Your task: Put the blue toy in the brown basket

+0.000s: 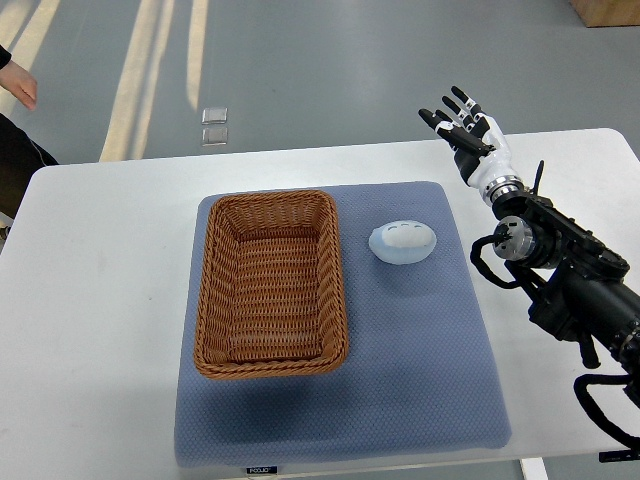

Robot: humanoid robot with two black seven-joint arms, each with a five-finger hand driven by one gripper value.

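right hand (462, 122) raised above table's far edge | fingers (447, 108) spread, empty | blue toy (403, 241) beside brown basket (270, 284)

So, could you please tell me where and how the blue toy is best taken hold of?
Probably across its short axis, from above. The blue toy is a low, rounded oval lying flat on the blue mat, its long axis roughly left-right, so fingers can close over its front and back. The open right hand is raised beyond it, and the brown basket stands apart to the toy's left, leaving that approach clear.
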